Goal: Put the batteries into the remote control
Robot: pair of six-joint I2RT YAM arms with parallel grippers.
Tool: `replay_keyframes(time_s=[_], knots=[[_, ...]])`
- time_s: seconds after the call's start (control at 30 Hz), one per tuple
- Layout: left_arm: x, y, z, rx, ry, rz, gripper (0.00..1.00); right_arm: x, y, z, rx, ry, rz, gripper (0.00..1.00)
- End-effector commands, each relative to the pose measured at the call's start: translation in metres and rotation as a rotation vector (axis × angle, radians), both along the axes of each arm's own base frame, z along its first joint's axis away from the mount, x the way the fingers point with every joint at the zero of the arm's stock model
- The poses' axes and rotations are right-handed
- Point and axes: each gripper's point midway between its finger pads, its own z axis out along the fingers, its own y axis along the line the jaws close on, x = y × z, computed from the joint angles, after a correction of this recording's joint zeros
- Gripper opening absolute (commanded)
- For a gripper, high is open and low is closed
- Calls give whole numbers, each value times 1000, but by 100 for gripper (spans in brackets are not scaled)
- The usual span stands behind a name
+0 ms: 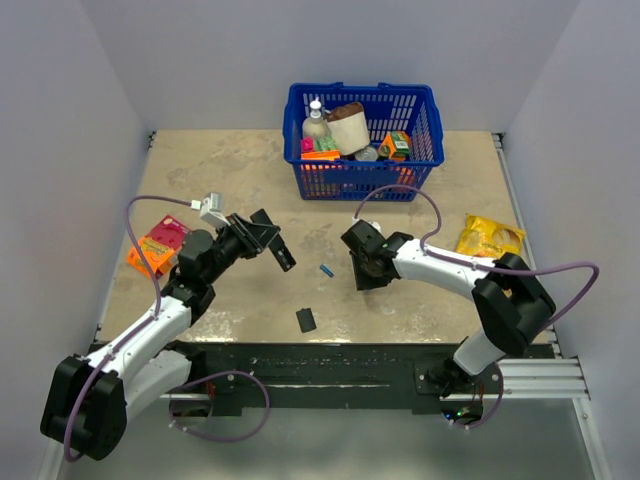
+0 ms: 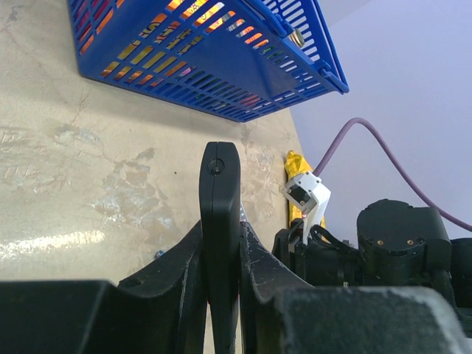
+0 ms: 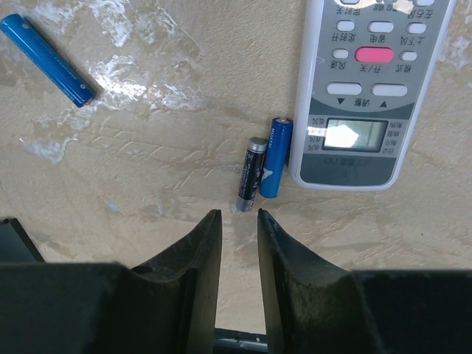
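Just ahead of your right gripper (image 3: 234,215), whose fingers stand slightly apart and empty, a dark battery (image 3: 251,174) and a blue battery (image 3: 275,157) lie side by side. Their long axes run away from the tips, so the fingers would close across their width, and a white remote (image 3: 361,96) sits just right of them. A second blue battery (image 3: 48,59) lies well off to the front left, and your left gripper (image 2: 220,243) is clamped on the black remote (image 2: 220,188), leaving the right arm nearer the cells.

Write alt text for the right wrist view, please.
The right claw, slightly open, is poised near a dark battery and a blue battery lying side by side beside a white-grey remote. A second blue battery lies at upper left.
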Motion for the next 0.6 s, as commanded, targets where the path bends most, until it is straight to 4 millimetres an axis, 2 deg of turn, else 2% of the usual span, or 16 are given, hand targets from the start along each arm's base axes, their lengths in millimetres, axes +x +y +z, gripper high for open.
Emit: replay_keyframes(time_s=[0.0, 0.57], knots=[[4, -3, 28, -24, -80, -16, 0, 5, 1, -7, 8, -10, -38, 28], [5, -5, 30, -34, -79, -23, 0, 3, -1, -21, -21, 14, -36, 23]])
